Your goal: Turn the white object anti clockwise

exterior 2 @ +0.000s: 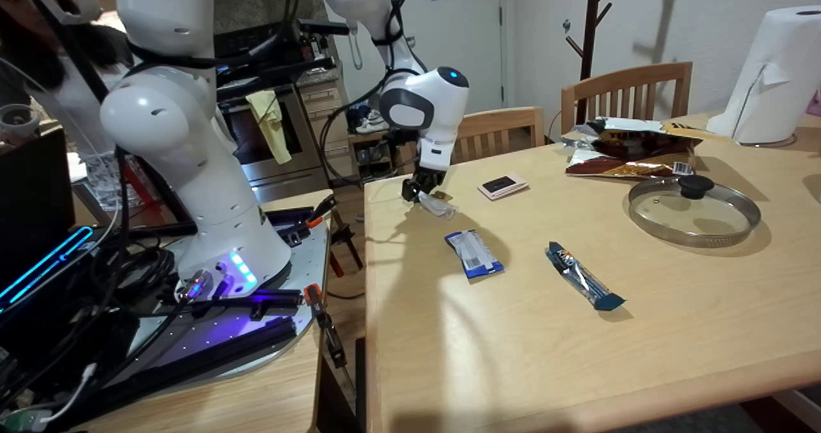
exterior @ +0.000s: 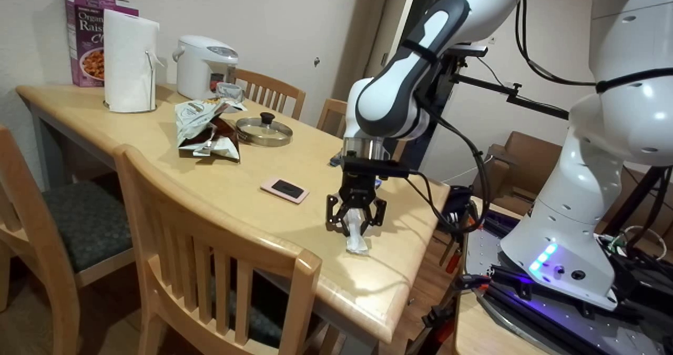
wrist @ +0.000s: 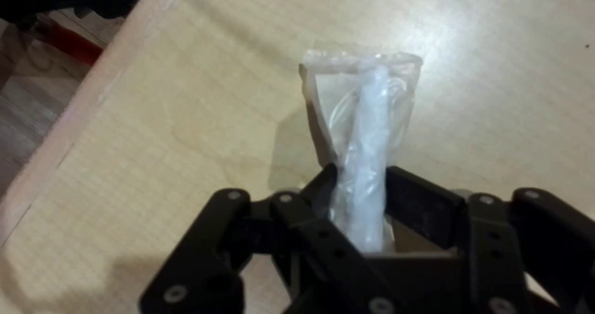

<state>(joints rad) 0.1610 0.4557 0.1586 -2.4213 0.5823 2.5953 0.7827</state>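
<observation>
The white object (wrist: pixel 371 118) is a slim white bar inside a crinkled clear wrapper. It also shows in both exterior views (exterior: pixel 357 243) (exterior 2: pixel 439 207), near the robot's end of the table. In the wrist view it runs roughly up and down, with the flared wrapper end at the top. My gripper (wrist: pixel 361 174) has a fingertip on each side of it, pressing the wrapper. In the exterior views the gripper (exterior: pixel 355 231) points down at table height. The object's near end is partly hidden behind the gripper. The object rests on the table.
On the table (exterior 2: pixel 513 356) lie a pink card-like item (exterior: pixel 284 190), a blue packet (exterior 2: pixel 474 253), a teal wrapped bar (exterior 2: pixel 582 278), a glass lid (exterior: pixel 264 131) and an open snack bag (exterior: pixel 202 129). A chair (exterior: pixel 221 250) stands close to the table edge.
</observation>
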